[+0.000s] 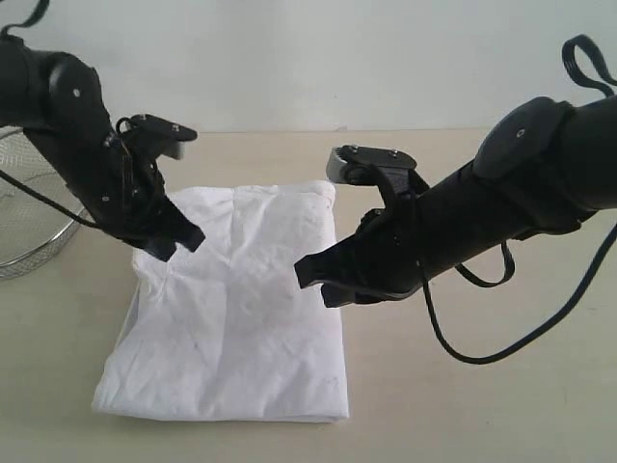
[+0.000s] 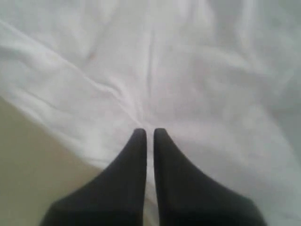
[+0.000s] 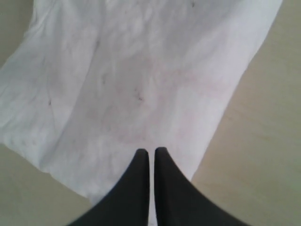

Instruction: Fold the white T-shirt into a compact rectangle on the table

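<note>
White T-shirt (image 1: 231, 309) flat on the table (image 1: 482, 405), folded into a rough rectangle, wrinkled, long side running from far to near in the exterior view, lying left of centre. Near edge fairly straight, far edge bumpier with a crease near the far left corner. No red band or neck tag on the upper face; only a faint pinkish trace through the cloth in the right wrist view, plus a few tiny dark specks. Left gripper (image 1: 181, 241) over the far left part of the shirt, fingers pressed narrow with just a slit between the tips, nothing pinched between them. Cloth edge and bare beige table just beside the tips in the left wrist view; contact with the cloth cannot tell. Right gripper (image 1: 313, 282) over the right side of the shirt around mid-length, pointing toward the centre, fingers likewise narrow, tips almost together, holding nothing. Not touching the cloth, hovering above it. Both black arms angled down from the outer sides, well apart from each other. Wire mesh bowl (image 1: 29, 222) at the far left edge of the table, apart from the shirt, partly behind the left arm. Black cable (image 1: 463, 352) looping under the right arm.
</note>
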